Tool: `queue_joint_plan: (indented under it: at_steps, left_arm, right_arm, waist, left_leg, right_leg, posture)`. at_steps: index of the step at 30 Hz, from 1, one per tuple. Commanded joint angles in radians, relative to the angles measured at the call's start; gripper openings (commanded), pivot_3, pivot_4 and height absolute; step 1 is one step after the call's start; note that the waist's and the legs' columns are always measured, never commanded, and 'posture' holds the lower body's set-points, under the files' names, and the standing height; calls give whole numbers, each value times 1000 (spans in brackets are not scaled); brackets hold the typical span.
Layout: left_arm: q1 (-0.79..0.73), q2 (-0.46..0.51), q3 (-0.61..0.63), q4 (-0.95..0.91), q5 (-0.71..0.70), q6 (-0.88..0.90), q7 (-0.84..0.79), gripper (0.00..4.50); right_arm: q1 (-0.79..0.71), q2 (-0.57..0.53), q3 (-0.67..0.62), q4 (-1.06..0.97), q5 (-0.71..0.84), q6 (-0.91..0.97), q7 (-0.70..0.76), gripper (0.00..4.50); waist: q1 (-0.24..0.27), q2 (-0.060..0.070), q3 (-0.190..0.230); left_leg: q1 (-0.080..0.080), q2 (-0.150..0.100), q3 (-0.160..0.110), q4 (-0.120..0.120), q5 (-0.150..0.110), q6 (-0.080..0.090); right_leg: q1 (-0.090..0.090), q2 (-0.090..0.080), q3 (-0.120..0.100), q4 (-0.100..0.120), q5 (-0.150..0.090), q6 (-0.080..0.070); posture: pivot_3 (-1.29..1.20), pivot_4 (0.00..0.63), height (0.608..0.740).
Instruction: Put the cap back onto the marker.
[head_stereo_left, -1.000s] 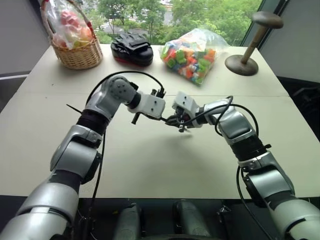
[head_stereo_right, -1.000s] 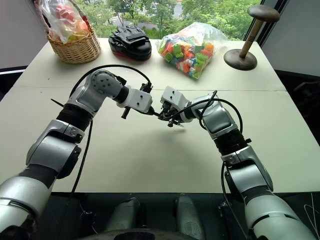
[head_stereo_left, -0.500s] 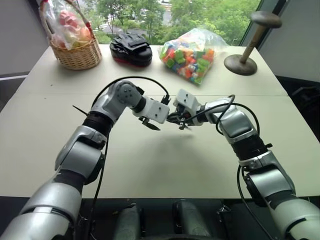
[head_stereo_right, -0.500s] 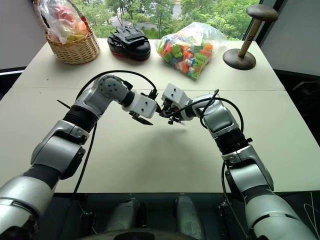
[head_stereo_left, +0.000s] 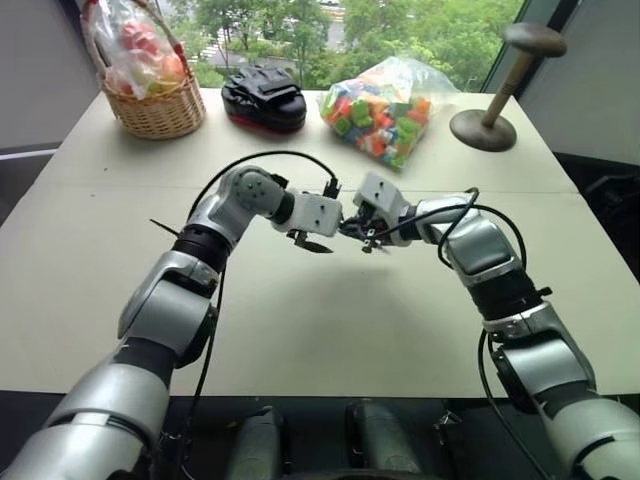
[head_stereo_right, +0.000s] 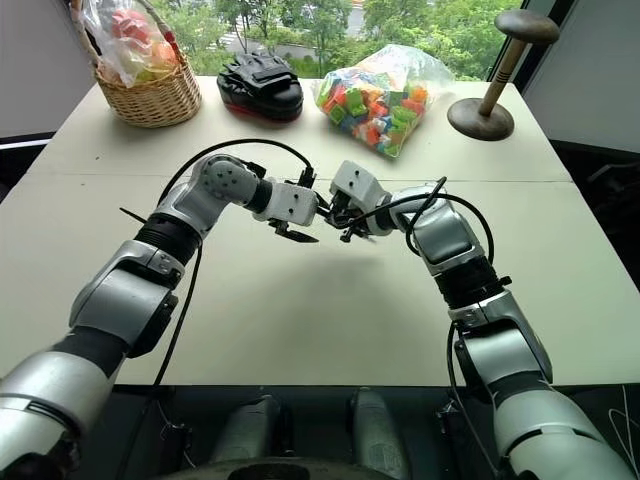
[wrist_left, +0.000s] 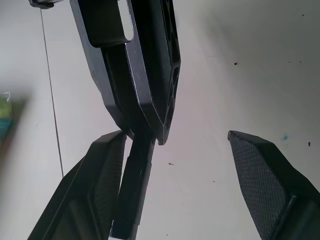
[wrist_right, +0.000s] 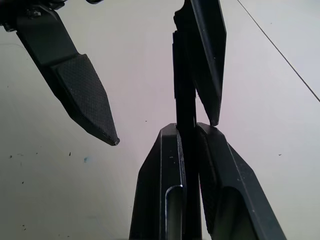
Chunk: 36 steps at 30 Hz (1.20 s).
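At frame centre, above the pale counter (head_stereo_left: 300, 330), the marker (wrist_right: 184, 90) is a thin dark stick clamped between the shut fingers of our right tool (head_stereo_left: 368, 237). In the right wrist view it runs up from that grip to lie against one finger of our left tool (head_stereo_left: 318, 243). The left tool's jaws stand wide apart, one finger (wrist_left: 107, 170) beside the marker, the other (wrist_left: 262, 175) well clear, holding nothing. We cannot pick out the cap as a separate piece; whether it sits fully home on the marker's end is too small to tell.

The risks, as we judge them: with the left tool open and so close, any sideways drift could knock the marker askew in the right tool's narrow grip, or pry off a cap only half seated. A cap that drops could roll across the counter. Along the upper edge sit a basket (head_stereo_left: 150, 100), a black case (head_stereo_left: 263, 98), a bag of coloured blocks (head_stereo_left: 385, 105) and a wooden stand (head_stereo_left: 490, 120), all well apart.
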Motion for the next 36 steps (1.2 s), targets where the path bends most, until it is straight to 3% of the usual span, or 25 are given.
queue_joint_plan:
  at_steps: [1,9,15,23,29,36]
  left_arm:
    - [-21,-11,31,-21,-57,14,-4,3366]
    - [-21,7,53,-58,-99,44,12,3366]
    - [2,31,106,-174,-212,208,-63,3366]
    - [116,146,121,-407,-300,405,-155,3366]
    - [186,155,294,-483,-397,572,76,3366]
    - [324,81,462,-680,-511,812,378,3366]
  right_arm:
    - [-1,-4,-31,-69,25,-19,-5,0]
    - [23,-16,-16,-57,25,-24,-6,0]
    - [33,-19,-35,29,3,-62,-54,0]
    - [18,-32,-87,113,-9,-98,-141,0]
    - [88,-107,-208,26,30,14,-198,0]
    - [210,-206,-358,-185,108,262,-236,0]
  waist:
    - [0,0,0]
    - [0,0,0]
    - [-1,0,0]
    - [-5,0,0]
    - [4,0,0]
    - [2,0,0]
  left_leg:
    - [0,0,0,0,0,0]
    - [0,0,0,0,0,0]
    - [0,0,0,0,0,-1]
    - [1,1,0,0,2,-4]
    - [0,1,-1,0,2,-3]
    - [0,1,-1,0,2,-4]
  right_leg:
    - [0,0,0,0,0,0]
    - [0,0,0,0,0,0]
    - [0,0,0,0,0,0]
    - [0,1,1,0,0,0]
    - [0,-1,1,0,0,0]
    - [0,-3,1,0,0,0]
  posture:
    - [0,150,740]
    - [0,150,740]
    - [0,150,740]
    - [0,150,740]
    - [0,150,740]
    - [0,150,740]
